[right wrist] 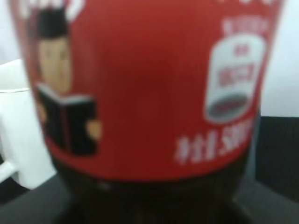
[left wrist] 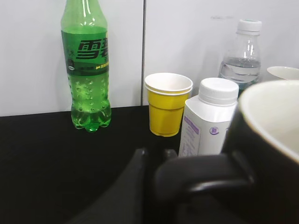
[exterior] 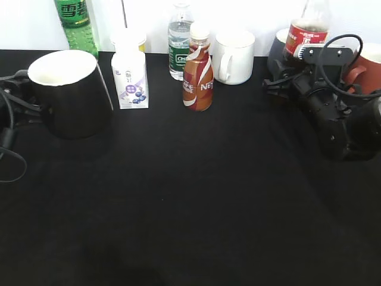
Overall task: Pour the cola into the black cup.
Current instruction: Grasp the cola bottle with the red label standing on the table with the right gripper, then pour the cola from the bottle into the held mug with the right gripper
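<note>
Cola (exterior: pixel 306 30) upright far right, right hand (exterior: pixel 286 74) around its base, grip unconfirmed; black cup (exterior: pixel 70 92) far left, left hand (left wrist: pixel 154 186) at its handle, closure unclear; judged risk: bottle slipping or clipping neighbouring mugs when lifted across the worktop (exterior: pixel 190 196).

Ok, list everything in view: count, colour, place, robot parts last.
black cup: 1, black, white inside, front left
cola: 1, dark, red label, back right
green soda bottle: 1, back left
yellow paper cups: 2, behind white bottle
white bottle: 1, purple label, beside black cup
water bottle: 1, clear, back centre
coffee bottle: 1, brown-orange, centre
white mug: 1, back centre
red mug: 1, far right
left gripper: black, at cup handle
right gripper: black, at cola
</note>
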Action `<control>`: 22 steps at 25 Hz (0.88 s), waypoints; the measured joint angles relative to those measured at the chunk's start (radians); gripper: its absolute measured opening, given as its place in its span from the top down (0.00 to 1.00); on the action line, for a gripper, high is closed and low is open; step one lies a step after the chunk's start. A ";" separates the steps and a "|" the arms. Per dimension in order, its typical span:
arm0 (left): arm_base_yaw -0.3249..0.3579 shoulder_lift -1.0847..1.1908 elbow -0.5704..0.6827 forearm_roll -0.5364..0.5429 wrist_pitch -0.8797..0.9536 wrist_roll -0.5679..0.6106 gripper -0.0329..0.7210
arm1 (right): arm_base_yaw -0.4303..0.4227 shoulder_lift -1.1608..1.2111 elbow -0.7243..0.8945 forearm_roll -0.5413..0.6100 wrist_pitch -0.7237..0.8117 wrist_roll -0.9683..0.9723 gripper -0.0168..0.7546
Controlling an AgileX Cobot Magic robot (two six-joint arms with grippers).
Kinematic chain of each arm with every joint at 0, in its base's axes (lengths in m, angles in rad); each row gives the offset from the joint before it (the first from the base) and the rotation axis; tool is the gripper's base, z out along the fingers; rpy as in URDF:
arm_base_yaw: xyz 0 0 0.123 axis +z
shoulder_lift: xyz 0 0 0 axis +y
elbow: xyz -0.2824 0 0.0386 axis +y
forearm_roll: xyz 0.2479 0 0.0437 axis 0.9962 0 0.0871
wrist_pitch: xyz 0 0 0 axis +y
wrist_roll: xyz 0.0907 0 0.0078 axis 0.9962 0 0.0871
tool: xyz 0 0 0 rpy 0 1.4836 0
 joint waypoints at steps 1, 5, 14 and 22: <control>0.000 0.000 0.000 0.012 0.000 0.000 0.88 | 0.000 -0.003 0.015 -0.001 -0.017 -0.005 0.48; -0.016 0.013 0.000 0.115 -0.022 0.000 0.88 | 0.000 -0.157 0.194 -0.146 -0.003 -0.006 0.48; -0.151 0.020 0.000 0.163 -0.046 0.000 0.88 | 0.204 -0.378 0.199 -0.459 0.182 -0.343 0.48; -0.151 0.020 0.000 0.175 0.058 0.041 0.88 | 0.218 -0.378 0.177 -0.405 0.258 -1.023 0.48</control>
